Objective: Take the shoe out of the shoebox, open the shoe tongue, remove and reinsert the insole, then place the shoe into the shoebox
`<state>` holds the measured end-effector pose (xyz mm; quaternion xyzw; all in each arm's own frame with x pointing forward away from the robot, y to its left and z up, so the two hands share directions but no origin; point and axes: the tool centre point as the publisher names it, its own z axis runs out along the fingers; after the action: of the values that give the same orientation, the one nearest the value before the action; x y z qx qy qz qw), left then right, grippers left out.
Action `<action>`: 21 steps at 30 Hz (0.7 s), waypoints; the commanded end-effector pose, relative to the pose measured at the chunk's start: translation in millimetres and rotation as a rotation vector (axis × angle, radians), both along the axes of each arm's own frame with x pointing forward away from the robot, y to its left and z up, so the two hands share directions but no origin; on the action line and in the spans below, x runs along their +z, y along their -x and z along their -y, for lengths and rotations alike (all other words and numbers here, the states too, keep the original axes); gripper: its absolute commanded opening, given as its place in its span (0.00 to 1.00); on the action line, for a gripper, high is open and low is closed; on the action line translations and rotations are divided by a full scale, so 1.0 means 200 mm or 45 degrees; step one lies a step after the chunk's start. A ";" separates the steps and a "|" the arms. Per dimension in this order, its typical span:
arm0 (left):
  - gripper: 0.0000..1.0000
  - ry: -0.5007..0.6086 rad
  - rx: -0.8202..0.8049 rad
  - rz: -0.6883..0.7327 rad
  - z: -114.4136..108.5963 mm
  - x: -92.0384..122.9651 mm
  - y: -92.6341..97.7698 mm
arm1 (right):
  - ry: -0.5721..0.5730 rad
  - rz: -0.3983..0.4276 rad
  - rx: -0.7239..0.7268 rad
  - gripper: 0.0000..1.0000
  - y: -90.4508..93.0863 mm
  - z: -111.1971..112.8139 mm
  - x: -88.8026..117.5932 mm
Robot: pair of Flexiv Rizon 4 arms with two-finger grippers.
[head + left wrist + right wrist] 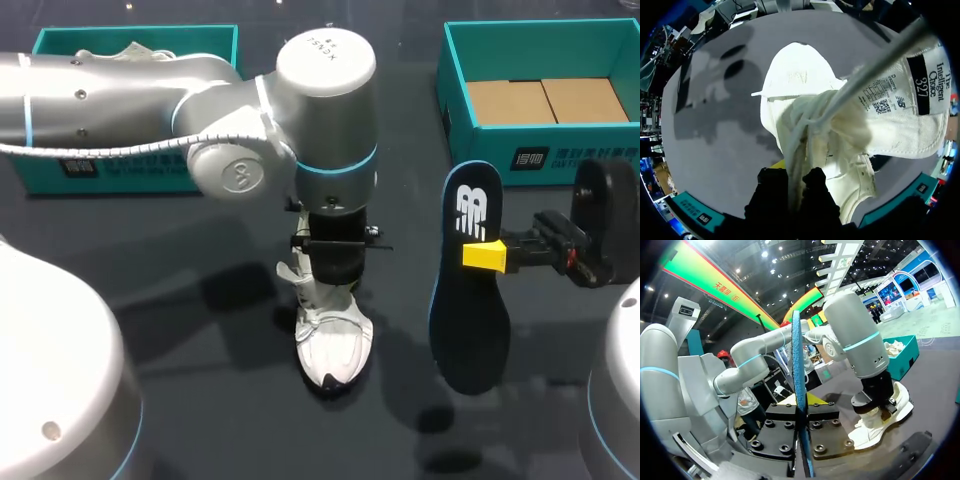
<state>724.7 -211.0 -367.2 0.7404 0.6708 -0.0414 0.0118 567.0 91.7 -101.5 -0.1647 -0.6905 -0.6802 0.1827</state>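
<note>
Desk: dark, matte, filling the frame.
Sneaker: one, white, lower centre, toe toward the bottom edge, tongue lifted. Judged light, with a soft, floppy upper; the heel collar looks the firmest hold.
Left gripper: closed on the sneaker's laces.
Insole: one, dark blue, upright right of centre, apart from the sneaker. Thin and bendy; best pinched mid-length.
Right gripper: clamped on the insole.
Shoeboxes: two, teal, upper left and upper right.

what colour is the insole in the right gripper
The insole is black with a blue rim and white mark; clearest in the head view.
</note>
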 end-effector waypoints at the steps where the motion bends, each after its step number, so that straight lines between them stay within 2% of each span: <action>1: 0.00 -0.021 -0.003 -0.014 0.04 -0.04 -0.02 | 0.003 0.000 -0.005 0.00 0.01 0.00 0.00; 10: 0.00 -0.055 0.007 -0.048 0.08 -0.09 -0.04 | 0.003 0.000 -0.005 0.00 0.01 0.00 0.00; 11: 0.05 -0.059 0.010 -0.052 0.09 -0.09 -0.04 | 0.003 0.000 -0.005 0.00 0.01 0.00 0.00; 12: 0.33 -0.060 0.012 -0.054 0.09 -0.09 -0.04 | 0.003 0.000 -0.005 0.00 0.01 0.00 0.00; 15: 0.53 -0.058 0.022 -0.051 0.09 -0.09 -0.04 | 0.003 0.000 -0.005 0.00 0.01 0.00 0.00; 16: 0.83 -0.053 0.027 -0.049 0.09 -0.08 -0.04 | 0.003 0.000 -0.005 0.00 0.01 0.00 0.00; 17: 1.00 -0.042 0.032 -0.049 0.09 -0.06 -0.04 | 0.003 0.000 -0.005 0.00 0.01 0.00 0.00; 21: 1.00 0.041 0.059 -0.028 0.07 0.03 -0.05 | 0.003 0.000 -0.005 0.00 0.01 0.00 0.00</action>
<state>737.3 -238.8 -374.4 0.7248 0.6867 -0.0548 0.0000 567.3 91.8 -101.6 -0.1646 -0.6905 -0.6802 0.1829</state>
